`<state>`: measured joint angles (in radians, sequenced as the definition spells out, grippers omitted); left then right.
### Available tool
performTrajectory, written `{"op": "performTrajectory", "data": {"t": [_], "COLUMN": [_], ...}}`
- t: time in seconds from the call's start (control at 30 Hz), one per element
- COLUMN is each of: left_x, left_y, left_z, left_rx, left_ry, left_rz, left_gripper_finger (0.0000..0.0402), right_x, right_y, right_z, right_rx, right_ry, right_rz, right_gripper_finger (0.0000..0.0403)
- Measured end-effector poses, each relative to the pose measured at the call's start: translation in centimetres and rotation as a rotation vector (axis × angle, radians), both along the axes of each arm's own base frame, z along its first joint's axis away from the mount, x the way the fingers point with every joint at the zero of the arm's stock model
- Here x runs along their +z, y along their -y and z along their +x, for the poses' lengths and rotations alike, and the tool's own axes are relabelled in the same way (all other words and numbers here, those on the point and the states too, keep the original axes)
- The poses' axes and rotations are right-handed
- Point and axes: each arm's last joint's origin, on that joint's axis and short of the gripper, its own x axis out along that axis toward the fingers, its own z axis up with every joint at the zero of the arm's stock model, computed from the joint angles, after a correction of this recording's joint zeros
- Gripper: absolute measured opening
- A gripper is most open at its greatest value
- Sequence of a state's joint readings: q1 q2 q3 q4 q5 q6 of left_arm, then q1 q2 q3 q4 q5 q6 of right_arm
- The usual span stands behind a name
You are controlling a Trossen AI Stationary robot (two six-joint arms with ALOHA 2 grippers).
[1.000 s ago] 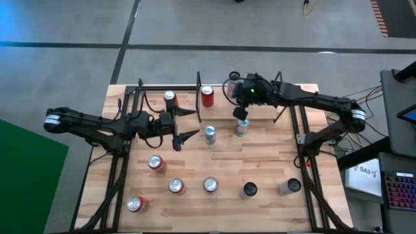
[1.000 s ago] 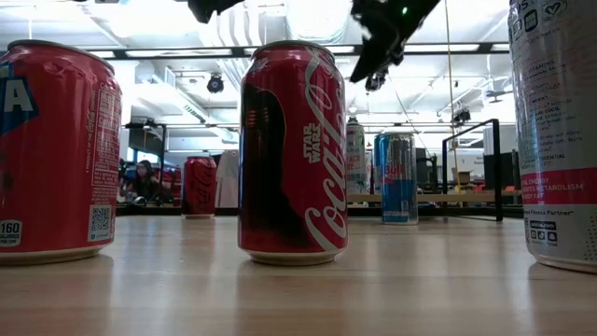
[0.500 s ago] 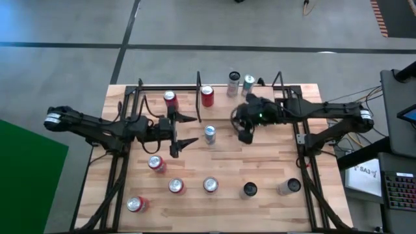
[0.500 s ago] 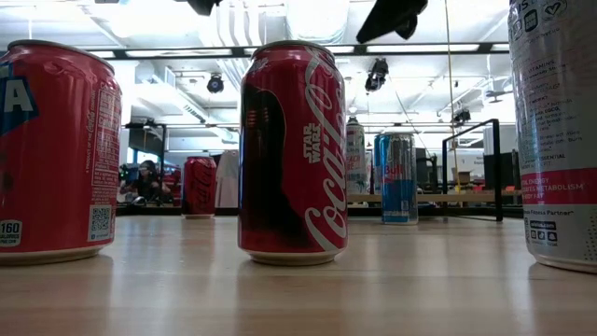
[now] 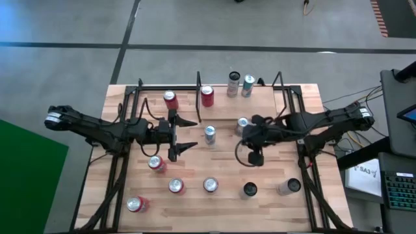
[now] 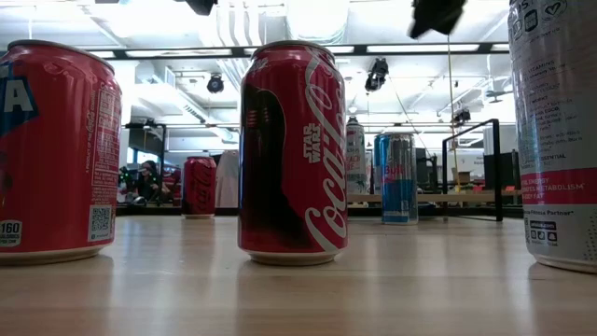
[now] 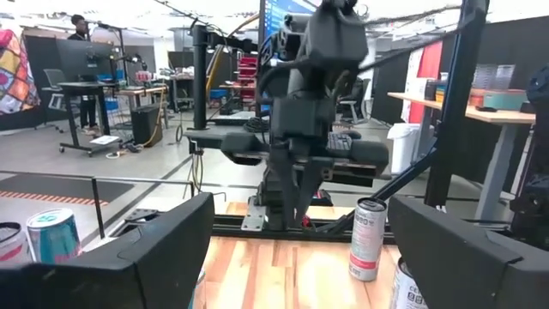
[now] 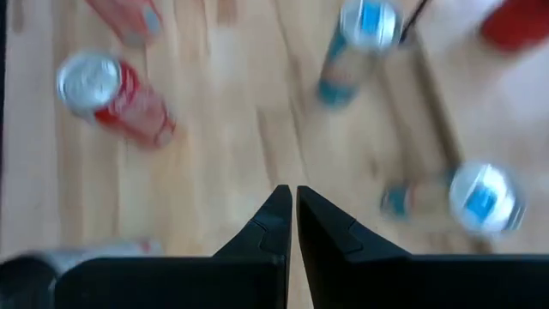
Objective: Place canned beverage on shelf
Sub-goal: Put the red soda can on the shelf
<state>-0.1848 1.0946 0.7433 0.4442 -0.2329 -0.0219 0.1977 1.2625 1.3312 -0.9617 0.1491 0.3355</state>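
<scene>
Several beverage cans stand upright on the plank table. Two slim cans [image 5: 209, 134] [image 5: 242, 125] are at mid-table and a row of red ones [image 5: 175, 186] is nearer the front. The shelf [image 5: 260, 104], a light board in black rails, sits at the far edge with two cans [image 5: 234, 83] [image 5: 248, 84] at its back. My right gripper [image 5: 249, 144] hangs shut above mid-table, tipped down at the wood [image 8: 289, 202], holding nothing. My left gripper [image 5: 190, 133] is held level and open just left of the slim can, its fingers [image 7: 154, 249] empty.
Two red cans [image 5: 170, 99] [image 5: 207, 95] stand at the far left. A dark can [image 5: 249, 190] and a silver one [image 5: 289, 186] are at the near right. Black frame rails [image 5: 123, 162] [image 5: 305, 162] run along both table sides. Bare wood lies between the mid-table cans and the front row.
My right gripper has swung from the far edge by the shelf toward the table's near side, tipping farther down and staying shut. That uncovered the two cans at the back. My left gripper has drifted slightly toward the near edge, still open.
</scene>
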Motion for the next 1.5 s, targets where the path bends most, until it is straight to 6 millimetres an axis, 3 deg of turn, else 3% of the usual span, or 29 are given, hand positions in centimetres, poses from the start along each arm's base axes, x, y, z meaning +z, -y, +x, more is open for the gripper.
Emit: {"op": "performTrajectory", "data": {"t": [0.4,0.6,0.83,1.07,1.5], "left_x": [-0.8,-0.8,-0.4,0.1,2.7], "left_y": [0.2,0.6,1.0,1.6,3.4], "left_z": [0.9,2.2,3.3,2.8,-2.1], "left_rx": [-0.003,-0.008,-0.001,0.029,0.293], "left_ry": [-0.033,-0.089,-0.321,-0.58,-1.28], "left_rz": [-0.041,-0.06,-0.083,-0.178,-0.355], "left_gripper_finger": [0.0333,0.0333,0.0333,0.0333,0.0333], "right_x": [-1.3,-1.2,-1.2,-0.8,-0.5], "right_y": [0.0,-0.3,-1.1,-1.6,-1.4], "right_z": [-2.6,-2.9,-3.1,-3.7,-3.6], "right_rx": [-0.203,-0.226,-0.19,-0.158,-0.137], "right_ry": [-0.305,-0.355,-0.367,-0.348,-0.284], "right_rz": [0.133,0.251,0.268,0.257,0.186], "right_gripper_finger": [0.0012,0.0012,0.0012,0.0012,0.0012]}}
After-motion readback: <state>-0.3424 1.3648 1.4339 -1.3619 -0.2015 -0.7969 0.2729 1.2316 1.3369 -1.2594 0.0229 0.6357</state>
